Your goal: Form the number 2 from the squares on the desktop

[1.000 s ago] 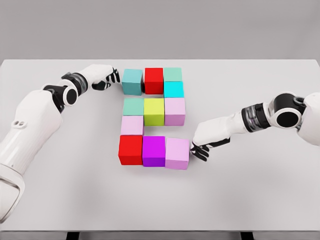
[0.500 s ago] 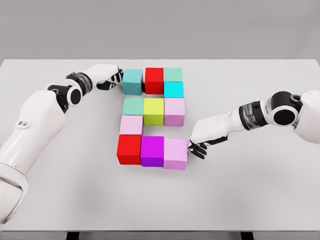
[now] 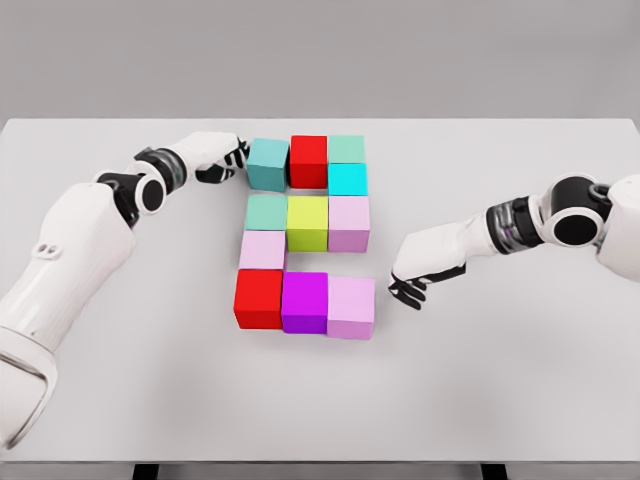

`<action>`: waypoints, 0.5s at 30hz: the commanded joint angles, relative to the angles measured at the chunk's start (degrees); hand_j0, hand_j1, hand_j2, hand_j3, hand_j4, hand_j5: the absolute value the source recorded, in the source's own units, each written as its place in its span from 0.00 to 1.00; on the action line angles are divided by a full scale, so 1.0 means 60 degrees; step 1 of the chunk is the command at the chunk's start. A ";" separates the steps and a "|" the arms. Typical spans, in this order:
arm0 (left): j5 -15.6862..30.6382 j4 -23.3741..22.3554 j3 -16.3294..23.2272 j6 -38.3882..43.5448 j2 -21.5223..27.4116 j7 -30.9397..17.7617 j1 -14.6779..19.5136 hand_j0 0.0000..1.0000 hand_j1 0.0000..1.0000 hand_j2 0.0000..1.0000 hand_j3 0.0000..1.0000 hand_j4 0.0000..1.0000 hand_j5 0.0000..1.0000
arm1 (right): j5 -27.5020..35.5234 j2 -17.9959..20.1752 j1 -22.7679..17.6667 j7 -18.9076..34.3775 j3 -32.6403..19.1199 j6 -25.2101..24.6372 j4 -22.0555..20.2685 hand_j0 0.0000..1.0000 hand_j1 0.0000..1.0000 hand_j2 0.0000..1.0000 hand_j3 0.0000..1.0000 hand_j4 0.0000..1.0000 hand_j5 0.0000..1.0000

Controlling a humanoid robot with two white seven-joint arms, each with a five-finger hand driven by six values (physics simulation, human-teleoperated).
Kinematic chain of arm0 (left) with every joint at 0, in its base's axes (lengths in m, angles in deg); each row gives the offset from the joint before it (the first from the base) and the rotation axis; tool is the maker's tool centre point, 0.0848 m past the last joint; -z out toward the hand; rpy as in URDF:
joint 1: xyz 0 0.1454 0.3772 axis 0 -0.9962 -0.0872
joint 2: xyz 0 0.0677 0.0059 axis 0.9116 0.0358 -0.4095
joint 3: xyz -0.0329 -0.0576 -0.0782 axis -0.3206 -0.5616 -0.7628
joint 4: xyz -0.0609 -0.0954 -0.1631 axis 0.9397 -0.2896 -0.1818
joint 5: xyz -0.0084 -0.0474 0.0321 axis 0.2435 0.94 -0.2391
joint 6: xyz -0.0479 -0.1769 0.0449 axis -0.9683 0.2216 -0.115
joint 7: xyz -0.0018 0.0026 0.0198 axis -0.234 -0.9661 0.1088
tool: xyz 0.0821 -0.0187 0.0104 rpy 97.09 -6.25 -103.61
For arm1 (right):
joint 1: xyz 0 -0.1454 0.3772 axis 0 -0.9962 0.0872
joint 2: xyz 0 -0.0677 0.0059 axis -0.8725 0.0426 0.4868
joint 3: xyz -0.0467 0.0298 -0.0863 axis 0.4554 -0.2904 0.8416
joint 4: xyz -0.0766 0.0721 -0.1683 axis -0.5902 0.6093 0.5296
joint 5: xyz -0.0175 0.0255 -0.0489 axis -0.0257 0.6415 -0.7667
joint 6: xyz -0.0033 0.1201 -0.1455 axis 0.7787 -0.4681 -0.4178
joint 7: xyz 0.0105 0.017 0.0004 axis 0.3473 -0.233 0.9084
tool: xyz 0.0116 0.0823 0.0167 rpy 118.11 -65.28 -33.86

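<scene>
Coloured cubes lie close together on the white table [image 3: 320, 400]. The top row is a teal cube [image 3: 268, 164], a red cube [image 3: 308, 160] and a green cube [image 3: 346, 150], with a cyan cube [image 3: 348, 180] under the green one. The middle row holds a mint cube [image 3: 266, 212], a yellow-green cube [image 3: 308, 222] and a pale pink cube [image 3: 349, 222]. Below come a pink cube [image 3: 263, 250], then a red cube [image 3: 259, 298], a magenta cube [image 3: 305, 301] and a lilac cube [image 3: 351, 307]. My left hand [image 3: 232, 158] touches the teal cube's left side, fingers curled. Clear of the lilac cube, my right hand [image 3: 408, 290] hovers, fingers curled down.
Bare table surface spreads to the left, right and front of the cube cluster. The table's back edge runs just behind the top row.
My left hand has pushed the teal cube right, against the red cube. My right hand nudged the bottom row left, then drew back to the right, off the lilac cube.
</scene>
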 commanded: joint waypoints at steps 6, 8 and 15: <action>0.0245 0.0037 0.0010 0.0140 0.0085 -0.0846 0.0015 0.54 0.54 0.54 0.54 0.54 0.54 | 0.0030 0.0119 0.0073 -0.0001 0.0041 -0.0018 -0.0046 0.20 0.20 0.20 0.20 0.20 0.20; 0.0245 0.0037 0.0010 0.0140 0.0085 -0.0846 0.0015 0.54 0.54 0.54 0.54 0.54 0.54 | 0.0015 0.0206 0.0088 -0.0001 0.0041 -0.0018 -0.0046 0.20 0.20 0.20 0.20 0.20 0.20; 0.0508 0.0315 0.0010 0.0140 0.0349 -0.1256 0.0029 0.53 0.53 0.53 0.53 0.53 0.53 | 0.0030 0.0368 0.0264 -0.0001 0.0041 -0.0018 -0.0046 0.21 0.21 0.21 0.21 0.21 0.21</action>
